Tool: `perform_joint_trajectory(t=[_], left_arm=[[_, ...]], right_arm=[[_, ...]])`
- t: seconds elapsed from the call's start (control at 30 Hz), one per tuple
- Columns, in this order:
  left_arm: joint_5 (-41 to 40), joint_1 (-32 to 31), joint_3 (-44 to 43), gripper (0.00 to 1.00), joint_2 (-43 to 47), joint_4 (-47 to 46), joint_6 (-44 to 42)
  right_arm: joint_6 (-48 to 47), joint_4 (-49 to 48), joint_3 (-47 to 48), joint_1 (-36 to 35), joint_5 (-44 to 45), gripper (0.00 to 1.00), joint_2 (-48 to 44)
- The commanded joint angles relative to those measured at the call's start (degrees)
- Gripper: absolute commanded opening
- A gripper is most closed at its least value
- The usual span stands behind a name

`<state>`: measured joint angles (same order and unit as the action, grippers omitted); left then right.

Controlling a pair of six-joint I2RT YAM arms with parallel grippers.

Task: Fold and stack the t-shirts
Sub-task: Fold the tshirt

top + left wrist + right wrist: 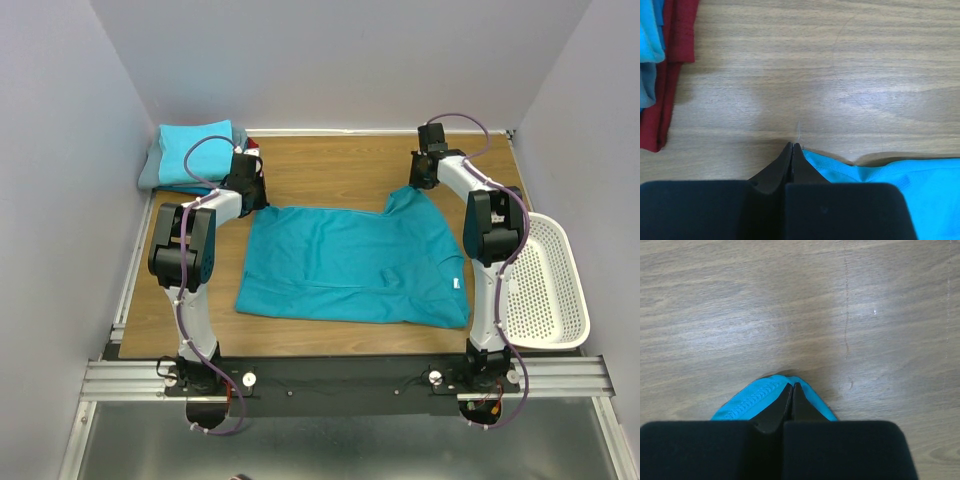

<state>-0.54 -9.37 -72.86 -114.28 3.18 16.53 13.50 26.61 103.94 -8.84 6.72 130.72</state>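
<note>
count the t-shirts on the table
4. A teal shirt lies spread in the middle. Three are stacked in the far-left corner: turquoise shirt on top, grey shirt under it, dark red shirt showing at the edge. More may be hidden inside.

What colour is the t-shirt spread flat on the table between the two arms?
Plain teal-blue. The t-shirt shows best in the top external view.

Teal-blue cloth t-shirt (350, 265): soft matt knit, stitched hem. Light wood-grain tabletop (330, 160): smooth, faint sheen. White perforated plastic basket (552, 290): smooth, slightly glossy. Silver metal base rail (120, 378): brushed, dull shine.
</note>
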Motion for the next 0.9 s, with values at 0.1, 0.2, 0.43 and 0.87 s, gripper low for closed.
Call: perform_joint_trajectory(t=[0.1, 0.2, 0.43, 0.87], left_arm=[[4.4, 0.84, -4.65, 0.0, -0.5, 0.69, -0.28], [6.24, 1.54, -8.07, 0.0, -1.56, 0.95, -0.28], [10.72, 4.18, -15.02, 0.0, -4.37, 0.16, 0.08], [16.79, 6.29, -7.66, 0.0, -0.78, -7.48, 1.39]], right_arm=[[0.65, 1.07, 4.33, 0.05, 1.01, 0.0, -1.17], [1.0, 2.12, 8.27, 0.4, 1.19, 0.0, 0.23], [1.09, 4.5, 19.18, 1.19, 1.19, 0.0, 3.84], [2.59, 4.15, 4.45, 1.19, -1.36, 0.0, -9.76]])
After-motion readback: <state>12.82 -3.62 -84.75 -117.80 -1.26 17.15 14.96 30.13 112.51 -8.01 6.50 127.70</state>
